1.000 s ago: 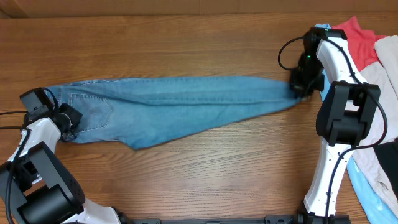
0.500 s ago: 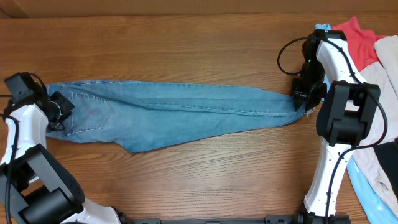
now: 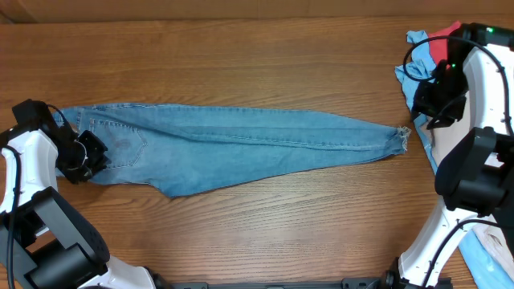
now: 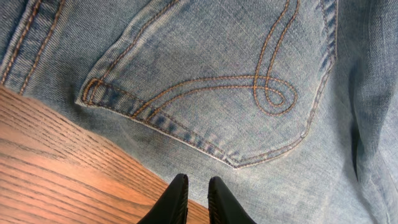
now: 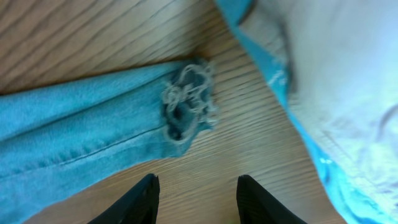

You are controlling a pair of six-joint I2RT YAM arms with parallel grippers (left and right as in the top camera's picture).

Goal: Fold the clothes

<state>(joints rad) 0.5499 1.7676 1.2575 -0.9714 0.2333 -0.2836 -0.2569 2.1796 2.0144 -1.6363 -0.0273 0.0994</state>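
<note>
The light-blue jeans [image 3: 241, 140] lie flat and stretched out across the table, waistband at the left, frayed hem [image 3: 399, 138] at the right. My left gripper [image 3: 87, 155] hovers at the jeans' lower edge by the stitched back pocket [image 4: 211, 93]. In the left wrist view it [image 4: 196, 186] is all but shut, with a thin gap and nothing held. My right gripper [image 3: 424, 116] is open and empty, just right of the hem. In the right wrist view it [image 5: 198, 186] is over bare wood, with the frayed hem [image 5: 186, 109] ahead of it.
A pile of other garments sits at the right edge: a red one [image 3: 446, 36], a thin sky-blue shirt [image 3: 414, 68] and a pale beige one [image 3: 502, 72]. The shirt's edge [image 5: 273, 68] lies close to the hem.
The right gripper has let go of the hem, opened and pulled back to the right. The left gripper has risen a little beside the pocket. The jeans now lie straighter.
</note>
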